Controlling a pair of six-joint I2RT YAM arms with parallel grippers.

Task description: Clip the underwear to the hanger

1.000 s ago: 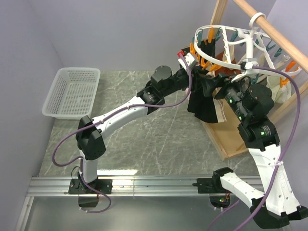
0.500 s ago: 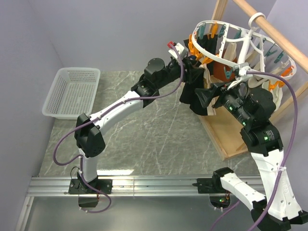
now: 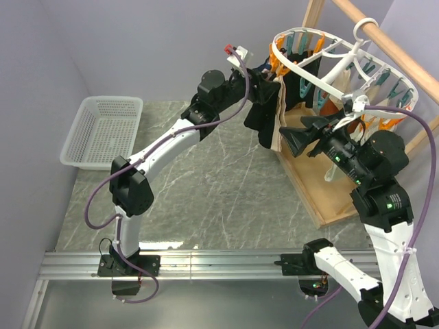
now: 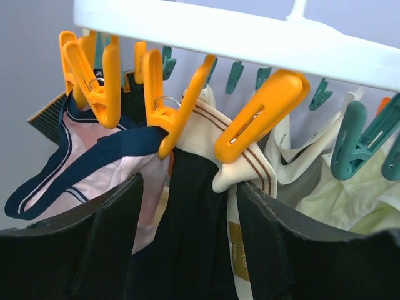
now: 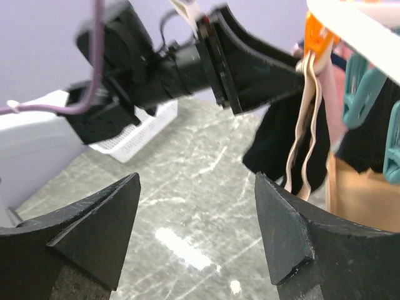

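One pair of black underwear (image 3: pixel 260 122) hangs at the 9 o'clock edge of the single round hanger (image 4: pixel 237 34). An orange clip (image 4: pixel 259 112) bites its striped cream waistband, and at least three orange clips show there. A tan mark on the band is too blurred to read. The left gripper (image 4: pixel 189 181) is spread, its two fingers either side of the black cloth. The right gripper (image 5: pixel 197 178), at 4 o'clock of the underwear, is spread and empty. One white basket (image 3: pixel 103 133) lies at 9 o'clock.

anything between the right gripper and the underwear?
No. Right wrist view shows a bare gap from the open right gripper to the underwear.
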